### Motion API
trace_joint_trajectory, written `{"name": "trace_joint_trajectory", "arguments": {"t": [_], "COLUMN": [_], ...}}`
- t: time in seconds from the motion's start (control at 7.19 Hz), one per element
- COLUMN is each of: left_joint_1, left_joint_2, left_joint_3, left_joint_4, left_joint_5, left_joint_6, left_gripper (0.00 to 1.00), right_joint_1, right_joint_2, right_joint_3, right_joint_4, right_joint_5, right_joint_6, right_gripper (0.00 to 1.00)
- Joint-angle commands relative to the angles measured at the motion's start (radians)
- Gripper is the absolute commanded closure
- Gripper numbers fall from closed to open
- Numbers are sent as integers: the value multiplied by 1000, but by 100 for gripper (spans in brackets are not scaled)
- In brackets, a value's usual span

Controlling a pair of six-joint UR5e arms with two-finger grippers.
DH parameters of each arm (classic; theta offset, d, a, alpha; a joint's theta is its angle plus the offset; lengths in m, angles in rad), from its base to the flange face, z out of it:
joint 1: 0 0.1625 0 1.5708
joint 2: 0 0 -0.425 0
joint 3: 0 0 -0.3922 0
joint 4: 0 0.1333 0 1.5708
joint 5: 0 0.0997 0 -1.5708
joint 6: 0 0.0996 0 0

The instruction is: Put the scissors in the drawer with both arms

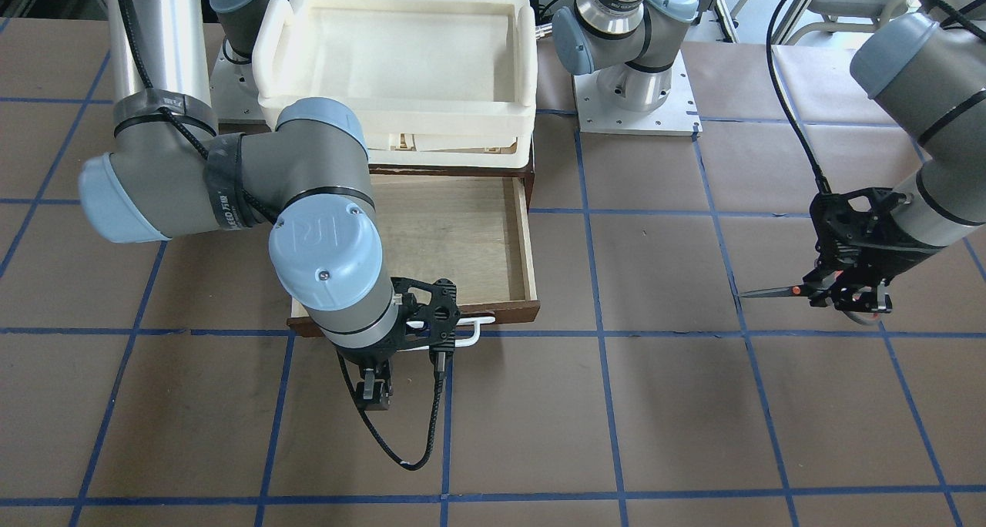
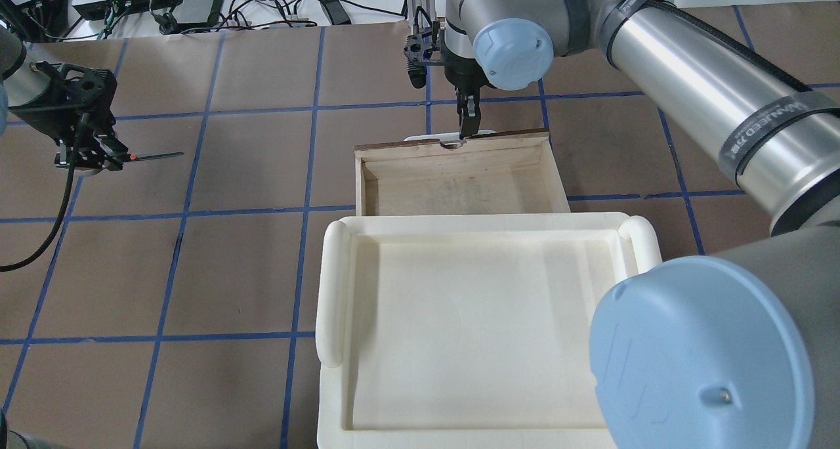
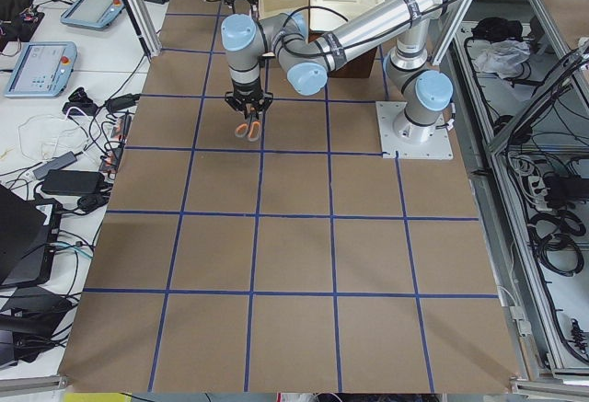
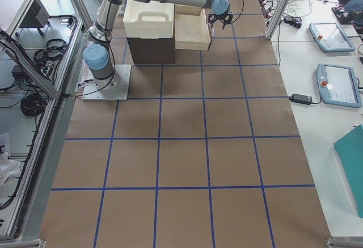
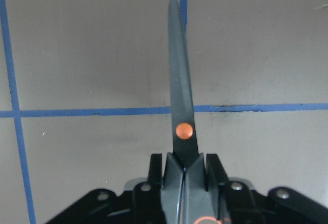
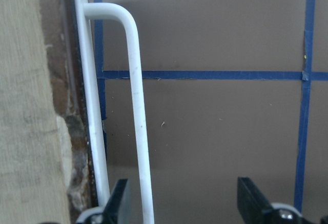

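The table (image 1: 655, 404) is covered in brown paper and crossed by a grid of blue tape. The right arm (image 1: 254, 172) reaches past the tray (image 1: 524, 57), and its elbow and wrist hang over one side of the drawer (image 1: 530, 234), hiding that side in the front-facing view. The left arm (image 1: 924, 72) stands well apart at the other end of the table. Only bare table lies between it and the drawer.

The cream-white tray sits on a dark cabinet (image 4: 150, 49). The drawer is pulled out from beneath it, showing its pale wood floor.

The right gripper (image 6: 184, 203) is at the drawer's front with its fingers spread wide. The white handle (image 6: 134, 80) shows between them, just beside one finger, and neither finger presses on it. A black cable (image 1: 400, 458) loops down from this wrist above the table.

The left gripper (image 1: 851, 296) is clamped on the scissors (image 1: 778, 292) at the handle end. Their blades are closed and lie level above the table, with the tip pointing toward the drawer's side. The orange pivot dot is clear in the wrist view.

A blue cap (image 1: 323, 238) on the right wrist bears an embossed UR mark. A black strap (image 2: 764, 130) on the forearm carries white lettering that cannot be read for sure. Pendants (image 4: 340, 92) and wires lie on the benches beside the table.
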Motion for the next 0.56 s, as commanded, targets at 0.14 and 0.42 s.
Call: {"name": "trace_joint_trajectory", "arguments": {"t": [0.14, 0.42], "left_joint_1": [-151, -263], "left_joint_2": [73, 97], "left_joint_3": [3, 19], "left_joint_4": [-77, -117], "left_joint_5": [1, -1], "left_joint_6": [-84, -241], "left_gripper": [91, 91], "right_joint_1": [-104, -185], "right_joint_2": [-195, -334], "right_joint_3": [11, 49], "right_joint_4": [43, 207], "right_joint_5": [7, -3], "right_joint_6": [79, 223], "right_gripper": [0, 0]}}
